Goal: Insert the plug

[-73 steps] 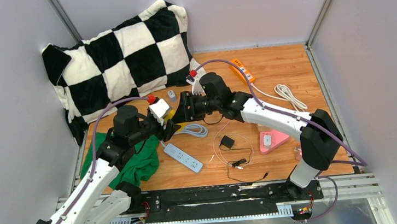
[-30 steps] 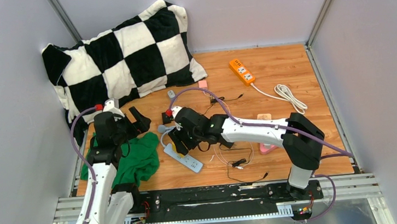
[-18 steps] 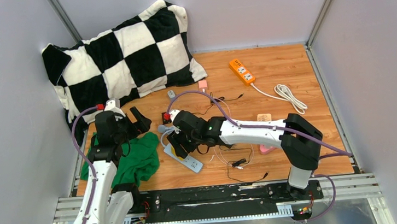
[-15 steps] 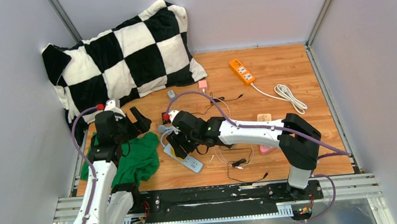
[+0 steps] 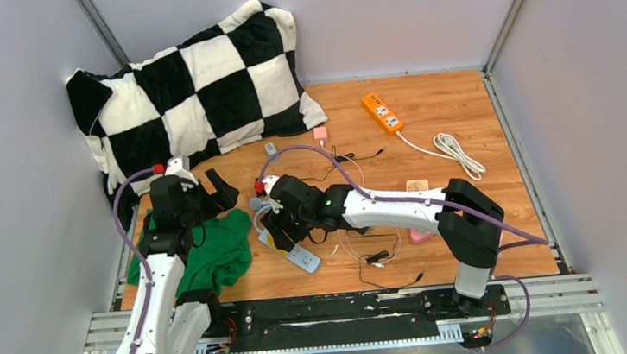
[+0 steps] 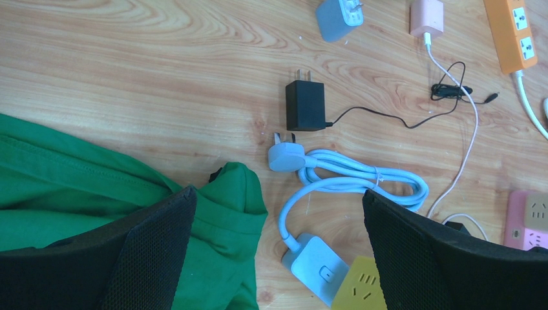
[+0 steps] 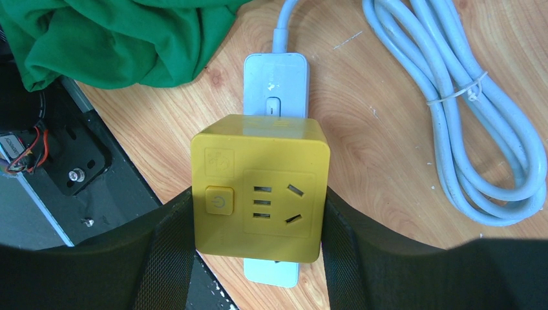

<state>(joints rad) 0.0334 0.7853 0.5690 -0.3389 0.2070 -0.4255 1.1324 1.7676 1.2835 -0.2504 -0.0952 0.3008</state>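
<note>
The plug is a yellow cube (image 7: 258,184) with a power button and sockets on its top face. My right gripper (image 7: 258,226) is shut on its two sides, fingers (image 7: 171,252) pressed against it. It sits over the pale power strip (image 7: 274,77), just in front of the strip's switch. Its underside and prongs are hidden, so I cannot tell whether it touches the strip. From above, the right gripper (image 5: 279,231) is over the strip (image 5: 298,256). My left gripper (image 6: 278,252) stands open and holds nothing, with the green cloth (image 6: 97,194) under its left finger.
The strip's pale cable lies coiled (image 7: 478,129) beside it. A black charger (image 6: 305,106), a pink charger (image 6: 428,16), an orange power strip (image 5: 383,111) and a pink socket (image 6: 530,219) lie on the wood. A checkered pillow (image 5: 197,84) leans at the back left.
The left arm has drawn back to the left, over the green cloth. The right gripper has brought the yellow cube down over the pale strip and edged slightly left in the last second.
</note>
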